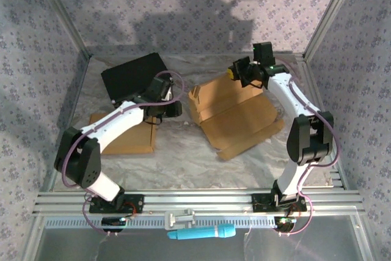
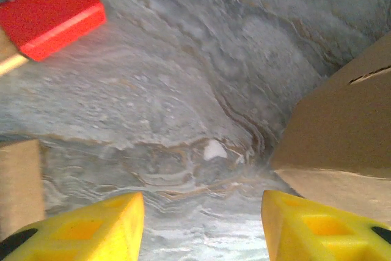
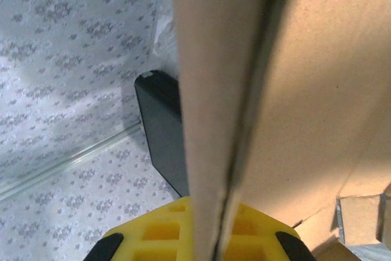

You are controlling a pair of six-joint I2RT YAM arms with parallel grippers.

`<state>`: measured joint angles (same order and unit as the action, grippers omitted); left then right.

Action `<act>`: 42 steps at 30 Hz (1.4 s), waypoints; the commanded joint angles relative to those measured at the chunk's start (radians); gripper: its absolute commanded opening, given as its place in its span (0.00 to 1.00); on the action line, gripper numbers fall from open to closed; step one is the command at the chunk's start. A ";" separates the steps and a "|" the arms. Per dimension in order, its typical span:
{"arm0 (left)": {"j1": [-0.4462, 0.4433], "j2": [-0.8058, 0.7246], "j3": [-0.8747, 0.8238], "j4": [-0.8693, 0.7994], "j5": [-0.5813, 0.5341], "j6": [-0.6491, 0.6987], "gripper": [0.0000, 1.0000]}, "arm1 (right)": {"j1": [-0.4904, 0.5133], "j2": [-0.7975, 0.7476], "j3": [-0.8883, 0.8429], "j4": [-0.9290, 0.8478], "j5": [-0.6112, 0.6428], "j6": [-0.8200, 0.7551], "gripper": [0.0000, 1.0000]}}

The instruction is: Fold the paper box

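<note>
Paper box (image 1: 235, 117) lies half-opened on the table (image 1: 183, 157), right of the middle and toward the far edge. Its brown panels are spread flat on the near side and one wall stands up on its left side.

Your right pincer (image 1: 239, 73) is at the box's far edge. In the right wrist view its yellow fingers (image 3: 156, 230) are clamped on a cardboard flap of the box, and the flap runs edge-on straight up between them. Behind that flap you see a black box (image 3: 162, 132) against the patterned back wall. In the top view the same black box (image 1: 131, 74) sits near the far left corner of the table.

Your left pincer (image 1: 165, 109) is over the middle of the table, just left of the paper box and apart from it. In the left wrist view its yellow fingers (image 2: 91, 227) stand apart over bare, wrinkled grey table cover, gripping no object. Brown cardboard rises at the right of that view and a narrow strip shows at the left; you cannot tell from there which piece each belongs to. A blurred red block (image 2: 52, 13) shows in that view's upper left corner.

A second cardboard piece (image 1: 125, 136) lies flat near the left edge of the table, partly under your left arm.
</note>
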<state>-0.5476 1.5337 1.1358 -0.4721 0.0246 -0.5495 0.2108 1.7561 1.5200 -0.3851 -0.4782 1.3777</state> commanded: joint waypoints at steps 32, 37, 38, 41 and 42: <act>-0.053 0.045 -0.118 0.271 0.098 0.181 0.56 | -0.018 0.155 -0.134 0.441 -0.201 -0.043 0.00; -0.067 0.033 -0.139 0.323 0.118 0.214 0.57 | -0.015 0.157 -0.128 0.446 -0.200 -0.033 0.00; -0.068 0.033 -0.143 0.330 0.118 0.217 0.57 | -0.014 0.158 -0.125 0.448 -0.200 -0.032 0.00; -0.072 0.040 -0.142 0.350 0.122 0.218 0.57 | -0.008 0.158 -0.118 0.448 -0.202 -0.030 0.00; -0.075 0.044 -0.138 0.354 0.120 0.218 0.57 | -0.006 0.158 -0.117 0.450 -0.202 -0.029 0.00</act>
<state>-0.6132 1.5795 0.9985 -0.1734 0.1215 -0.3626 0.1978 1.8965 1.3674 0.0719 -0.6525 1.3430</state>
